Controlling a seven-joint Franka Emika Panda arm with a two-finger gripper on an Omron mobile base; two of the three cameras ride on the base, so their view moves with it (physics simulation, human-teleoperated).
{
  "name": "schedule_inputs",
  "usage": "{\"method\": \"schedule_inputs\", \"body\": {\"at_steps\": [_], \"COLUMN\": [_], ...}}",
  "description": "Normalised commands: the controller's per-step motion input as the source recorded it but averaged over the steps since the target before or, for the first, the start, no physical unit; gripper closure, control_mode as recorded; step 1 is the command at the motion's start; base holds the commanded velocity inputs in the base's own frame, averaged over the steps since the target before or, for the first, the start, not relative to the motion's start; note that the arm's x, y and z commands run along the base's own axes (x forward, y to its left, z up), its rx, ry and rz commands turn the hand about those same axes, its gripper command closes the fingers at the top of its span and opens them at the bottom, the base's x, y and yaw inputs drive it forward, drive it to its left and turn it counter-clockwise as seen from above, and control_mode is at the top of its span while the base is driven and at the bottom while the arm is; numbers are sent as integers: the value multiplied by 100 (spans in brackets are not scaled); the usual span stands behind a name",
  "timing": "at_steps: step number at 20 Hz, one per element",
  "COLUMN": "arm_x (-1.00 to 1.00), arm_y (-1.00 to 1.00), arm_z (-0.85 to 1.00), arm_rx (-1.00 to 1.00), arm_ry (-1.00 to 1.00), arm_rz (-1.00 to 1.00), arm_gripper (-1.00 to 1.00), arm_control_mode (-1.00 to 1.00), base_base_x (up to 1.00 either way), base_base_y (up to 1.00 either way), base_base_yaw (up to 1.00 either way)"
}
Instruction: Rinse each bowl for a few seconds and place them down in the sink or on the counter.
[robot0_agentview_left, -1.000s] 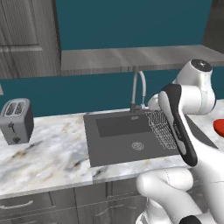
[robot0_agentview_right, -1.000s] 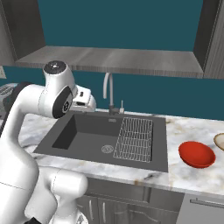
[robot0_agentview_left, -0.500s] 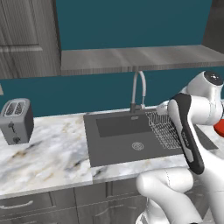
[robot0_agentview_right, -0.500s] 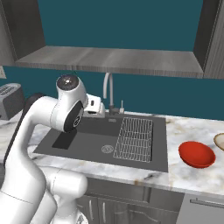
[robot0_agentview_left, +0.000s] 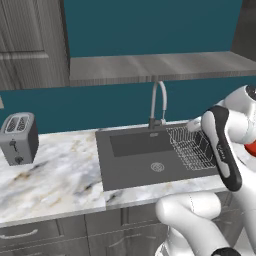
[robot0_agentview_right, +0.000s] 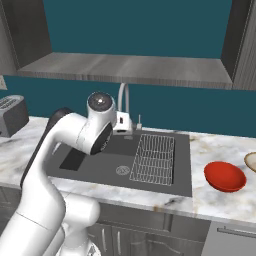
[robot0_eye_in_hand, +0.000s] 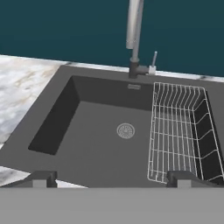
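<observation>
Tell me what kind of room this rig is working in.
A kitchen, rendered in simulation. Giveaways: a dark grey sink with an arched faucet and a wire dish basket, a toaster on the marble counter, and a red bowl to the sink's right.

Two rear flanking views, one close hand view, sharing the sink (robot0_eye_in_hand: 100, 144).

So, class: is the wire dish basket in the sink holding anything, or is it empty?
Empty. In the hand view the wire dish basket shows bare mesh, with only the dark sink floor beneath. The red bowl sits on the counter.
</observation>
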Motion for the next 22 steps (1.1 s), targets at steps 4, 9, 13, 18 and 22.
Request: {"method": "schedule_inputs", "body": {"at_steps": [4,9,13,18,22], "arm_x": [32,30,38,39,40], "arm_y": [-20,-15,-6,-5,-9], "arm_z": [-11,-15,-16,-20,-19], "arm_rx": [1,0,2,5,6], "arm_ry": [-6,-12,-14,-15,-14], "arm_rz": [8,7,8,9,8], "arm_gripper": [-100,-100,-100,-100,-100], "arm_control_mode": [-100,-100,-100,-100,-100], "base_base_x": [0,0,0,0,0], "base_base_y": [0,0,0,0,0], "base_base_yaw": [0,0,0,0,0]}}
